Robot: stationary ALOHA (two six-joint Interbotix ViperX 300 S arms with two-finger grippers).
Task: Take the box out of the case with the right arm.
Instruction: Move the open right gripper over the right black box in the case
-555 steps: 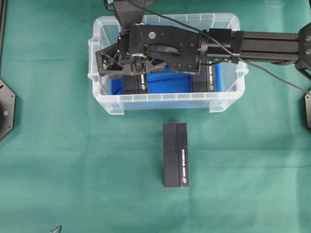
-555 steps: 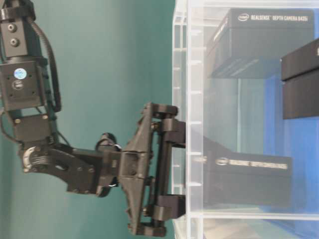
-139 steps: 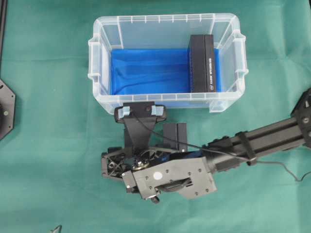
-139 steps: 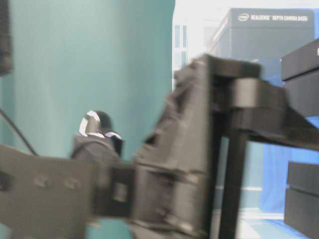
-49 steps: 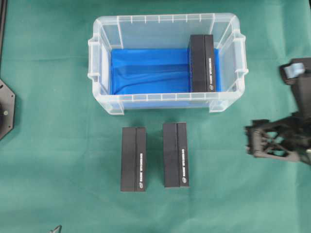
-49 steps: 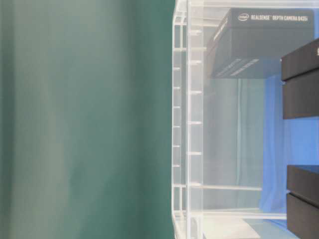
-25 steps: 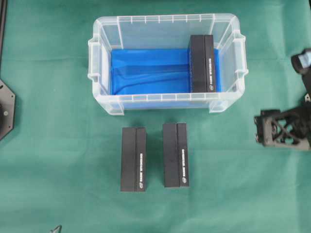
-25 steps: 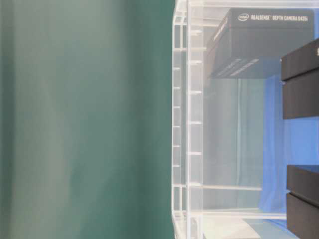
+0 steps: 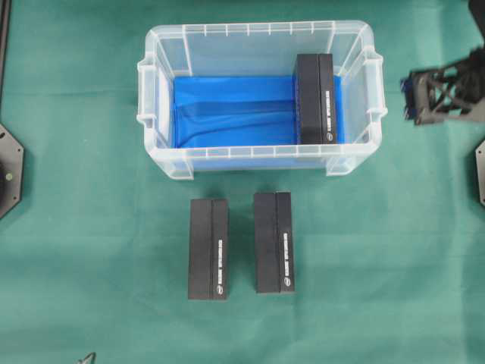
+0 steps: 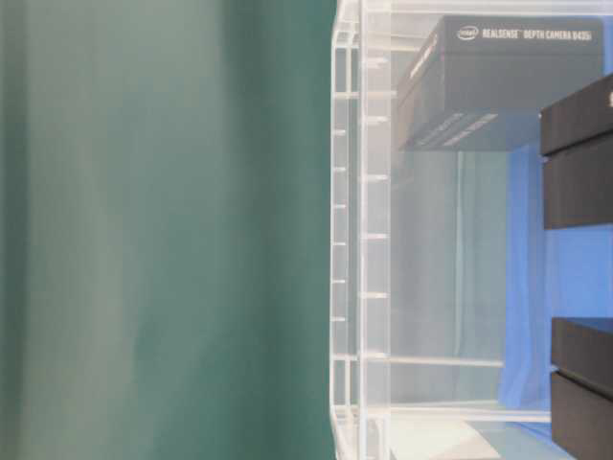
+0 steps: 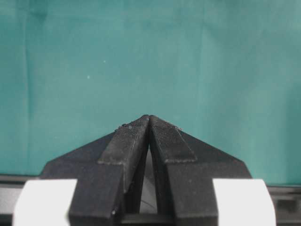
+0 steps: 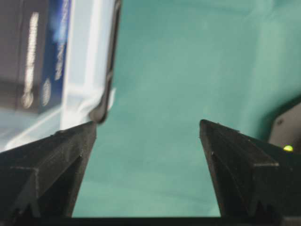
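Box (image 9: pixel 316 98) number three, black with white lettering along its side, lies inside the case (image 9: pixel 261 163) against the right-hand wall, resting on the bright blue sheet (image 9: pixel 231 110) that lines the bottom. Seen from overhead, the case is a clear plastic bin sitting toward the top of a bench (image 9: pixel 91 250) covered in green cloth. Two more black boxes lie outside it on the cloth, just below its near wall: a left outside box (image 9: pixel 208 249) and a right outside box (image 9: pixel 273 242), side by side, parallel, with a narrow gap between them. The right arm's pincer (image 9: pixel 443 96) is at the far right edge of the overhead view, level with the case but apart from it, over bare cloth. Its own wrist camera shows the right pincer's fingers (image 12: pixel 51 165) spread wide with nothing between them, only green cloth, and the corner of the case with the box inside at the upper left. The left pincer (image 11: pixel 149 123) appears only in its wrist camera, its two black fingertips pressed together over plain green cloth, pinching nothing. The table-level view looks through the case's clear ribbed wall at a box printed with a depth camera label, with the edges of other dark boxes at the right border.
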